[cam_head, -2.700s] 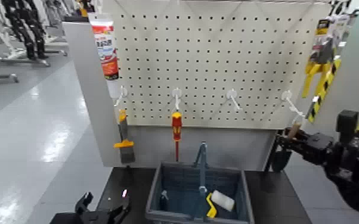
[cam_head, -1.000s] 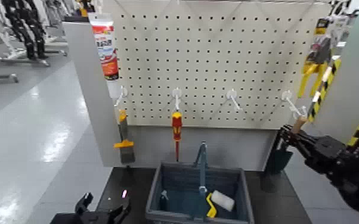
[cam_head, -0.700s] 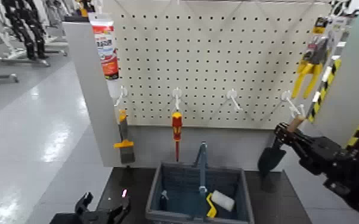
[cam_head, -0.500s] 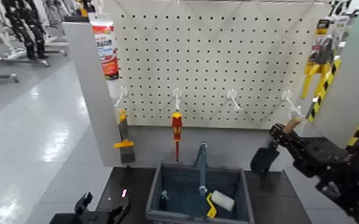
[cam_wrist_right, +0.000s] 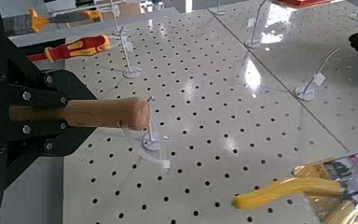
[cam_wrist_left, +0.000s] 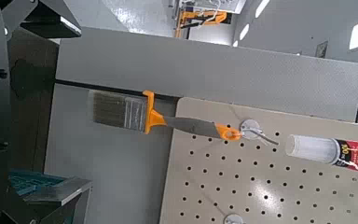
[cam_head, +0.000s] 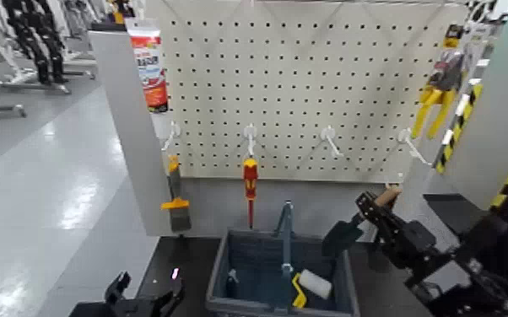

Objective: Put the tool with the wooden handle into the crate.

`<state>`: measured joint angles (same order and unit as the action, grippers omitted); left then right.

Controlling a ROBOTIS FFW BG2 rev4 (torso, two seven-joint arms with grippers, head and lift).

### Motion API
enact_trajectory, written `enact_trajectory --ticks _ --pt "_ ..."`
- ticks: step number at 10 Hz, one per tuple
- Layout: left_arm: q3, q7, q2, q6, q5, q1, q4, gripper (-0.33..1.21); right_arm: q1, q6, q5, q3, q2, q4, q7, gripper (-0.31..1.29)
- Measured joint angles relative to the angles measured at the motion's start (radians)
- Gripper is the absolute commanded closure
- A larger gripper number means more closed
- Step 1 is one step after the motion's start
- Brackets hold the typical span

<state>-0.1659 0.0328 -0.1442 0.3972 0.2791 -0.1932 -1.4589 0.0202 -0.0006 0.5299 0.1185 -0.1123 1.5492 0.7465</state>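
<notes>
At the lower right of the head view, the right gripper (cam_head: 374, 208) was closed around the wooden handle of the trowel (cam_head: 340, 238). The trowel slanted, its blade pointing down and left from the pincer, near the right rim of the crate (cam_head: 351, 274). The right arm was nearer; the left gripper (cam_head: 145, 292) stood open, idle at lower left. A leftward move looked needed.

The crate (cam_head: 347, 278) stands before the pegboard (cam_head: 291, 93), roller (cam_head: 315, 284) inside.
</notes>
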Motion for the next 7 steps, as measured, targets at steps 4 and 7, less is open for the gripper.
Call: enact_trajectory --ticks 4,7 --pt "-0.001 0.000 0.000 0.000 0.002 0.001 0.000 0.11 0.001 -0.034 0.084 -0.082 0.017 -0.107 -0.078 1.19" --pt "-0.001 0.000 0.000 0.000 0.002 0.002 0.000 0.11 0.010 -0.046 0.153 -0.148 0.024 -0.162 -0.120 1.19"
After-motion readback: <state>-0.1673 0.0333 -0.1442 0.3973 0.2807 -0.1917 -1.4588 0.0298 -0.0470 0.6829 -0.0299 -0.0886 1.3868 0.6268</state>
